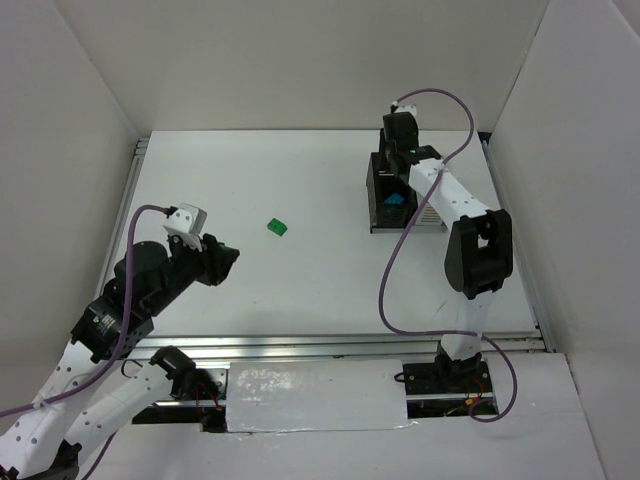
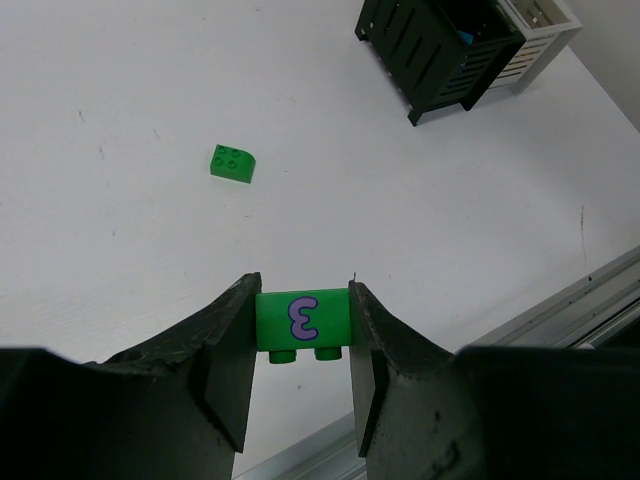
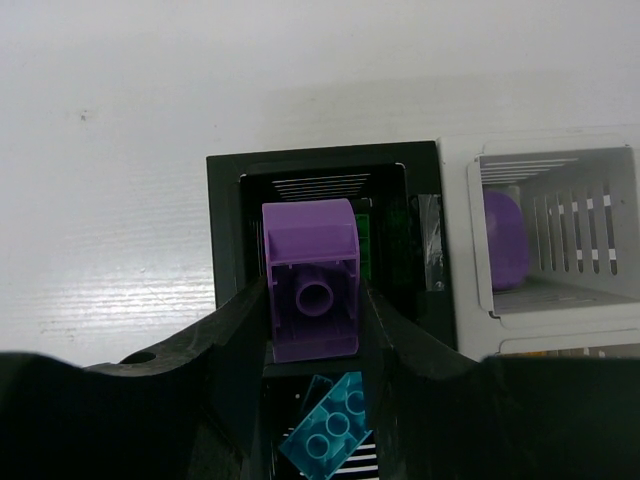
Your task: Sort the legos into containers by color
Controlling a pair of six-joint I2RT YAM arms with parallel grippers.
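My left gripper [image 2: 302, 325] is shut on a green lego [image 2: 302, 318] with a purple mark and holds it above the table at the left [image 1: 222, 262]. A second green lego [image 2: 232, 162] lies loose on the table [image 1: 277, 227]. My right gripper [image 3: 312, 300] is shut on a purple lego [image 3: 312, 285] over the black containers [image 3: 225, 240] at the back right [image 1: 400, 150]. A teal lego [image 3: 335, 432] lies in the nearer black bin. Something green [image 3: 363, 240] shows in the farther one. A purple lego [image 3: 505, 240] sits in the white bin [image 3: 470, 250].
The block of bins [image 1: 385, 200] stands at the back right, and shows in the left wrist view [image 2: 440, 50]. White walls enclose the table on three sides. A metal rail [image 1: 300, 345] runs along the near edge.
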